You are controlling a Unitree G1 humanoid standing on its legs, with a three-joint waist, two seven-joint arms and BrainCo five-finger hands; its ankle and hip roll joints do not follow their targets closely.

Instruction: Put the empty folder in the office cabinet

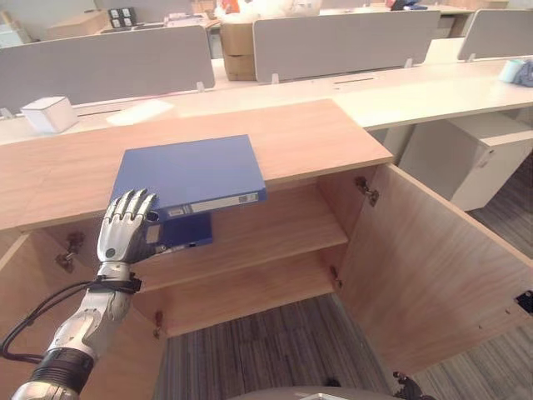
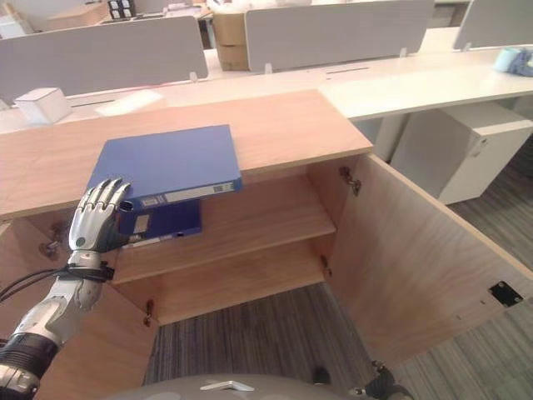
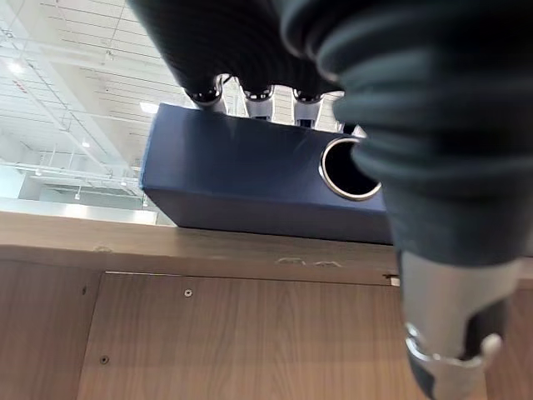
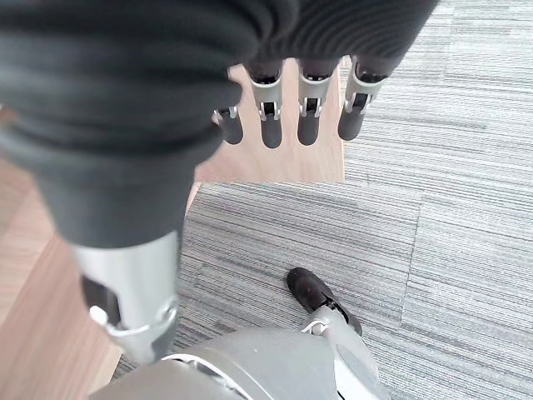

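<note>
Blue folder (image 1: pixel 187 173) flat on the wooden cabinet top (image 1: pixel 308 137), spine overhanging the front edge above the open compartment. Left hand (image 1: pixel 125 227) at the folder's near left corner, fingers (image 1: pixel 133 204) spread over the upper cover and thumb (image 3: pixel 445 333) below the spine; not grasping the folder. Metal-ringed finger hole (image 3: pixel 348 169) in the spine, just beside the hand. Second blue binder (image 2: pixel 162 222) directly below the first one, lying on the upper shelf (image 1: pixel 266 229), close behind the hand. Lower shelf (image 1: pixel 241 292) beneath, further down from the hand. Open cabinet door (image 1: pixel 425 267) swung out, well apart from the left hand on the far side. Right hand (image 4: pixel 287 117) low over grey striped carpet (image 4: pixel 450 167), fingers relaxed and holding nothing. Beyond the cabinet top, away from the hand: pale desks (image 1: pixel 433 83) with grey divider panels (image 1: pixel 341 42), a small white box (image 1: pixel 50 113), cardboard boxes (image 1: pixel 237 50). White pedestal unit (image 1: pixel 466 158) beyond the open door.
</note>
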